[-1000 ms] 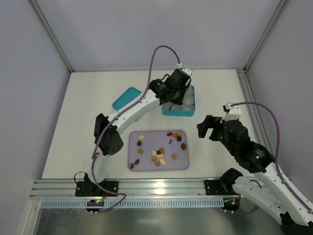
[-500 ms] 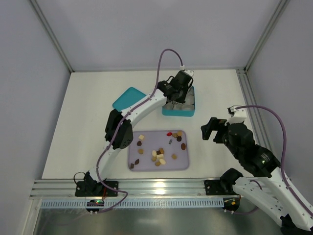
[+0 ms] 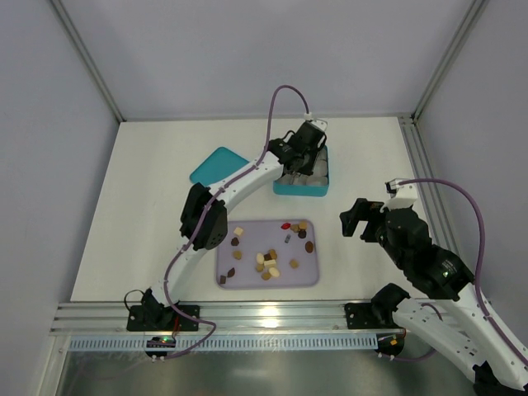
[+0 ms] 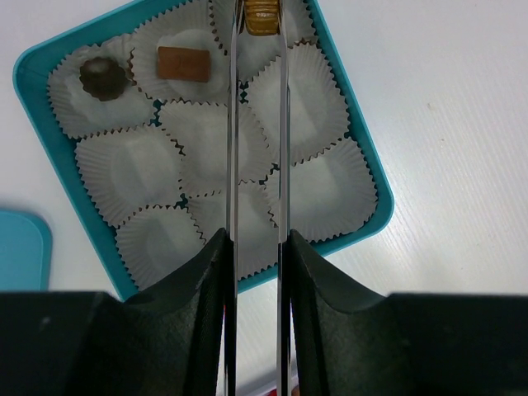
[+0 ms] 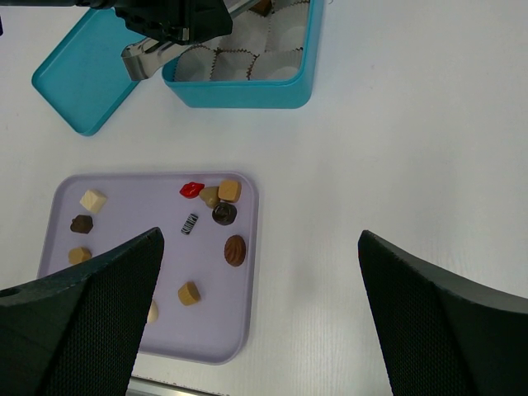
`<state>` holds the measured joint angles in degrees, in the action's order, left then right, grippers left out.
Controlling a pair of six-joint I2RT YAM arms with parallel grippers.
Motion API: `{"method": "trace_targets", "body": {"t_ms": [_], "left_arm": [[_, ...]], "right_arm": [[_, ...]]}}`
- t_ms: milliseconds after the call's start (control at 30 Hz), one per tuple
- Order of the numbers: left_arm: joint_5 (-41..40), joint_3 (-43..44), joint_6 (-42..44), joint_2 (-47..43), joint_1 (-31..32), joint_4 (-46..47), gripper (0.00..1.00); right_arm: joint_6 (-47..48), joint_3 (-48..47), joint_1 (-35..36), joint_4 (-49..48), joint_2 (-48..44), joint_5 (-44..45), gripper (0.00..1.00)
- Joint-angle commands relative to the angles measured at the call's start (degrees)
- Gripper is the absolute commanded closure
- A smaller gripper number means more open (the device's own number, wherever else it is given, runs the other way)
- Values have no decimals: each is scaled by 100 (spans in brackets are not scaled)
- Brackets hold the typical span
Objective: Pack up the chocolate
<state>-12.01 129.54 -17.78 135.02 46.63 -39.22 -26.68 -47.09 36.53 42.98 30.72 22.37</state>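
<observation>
The chocolate lies as several small pieces point(image 3: 266, 257) on a lilac tray point(image 3: 305, 279), also in the right wrist view point(image 5: 235, 250). A teal box point(image 3: 302, 190) of white paper cups point(image 4: 210, 148) holds a dark round piece point(image 4: 103, 76) and a brown square piece point(image 4: 183, 63). My left gripper point(image 4: 256, 239) is shut on metal tongs point(image 4: 232, 165), whose tips pinch a tan piece point(image 4: 259, 15) over the box's far cups. Seen from above, the left gripper point(image 3: 297, 148) hangs over the box. My right gripper point(image 5: 260, 247) is open and empty, right of the tray point(image 3: 356, 216).
The teal lid point(image 3: 216, 165) lies left of the box, also visible from the right wrist point(image 5: 74, 82). A metal rail point(image 3: 247, 313) runs along the table's near edge, and grey walls enclose the white table on three sides.
My left arm has reached further over the box, its elbow swinging right. The right arm drew back slightly to the right. Little moved in the last half second.
</observation>
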Motion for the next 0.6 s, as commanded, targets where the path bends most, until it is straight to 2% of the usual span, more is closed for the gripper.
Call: {"method": "trace_targets", "body": {"t_ms": [0, 200, 567], "left_arm": [[-126, 274, 20, -2, -49, 328, 67], [-100, 248, 47, -37, -66, 328, 62], [76, 248, 91, -450, -58, 328, 63]], "right_arm": [[75, -37, -15, -80, -31, 48, 0], [75, -19, -15, -97, -40, 48, 0], [75, -11, -15, -132, -40, 39, 0]]}}
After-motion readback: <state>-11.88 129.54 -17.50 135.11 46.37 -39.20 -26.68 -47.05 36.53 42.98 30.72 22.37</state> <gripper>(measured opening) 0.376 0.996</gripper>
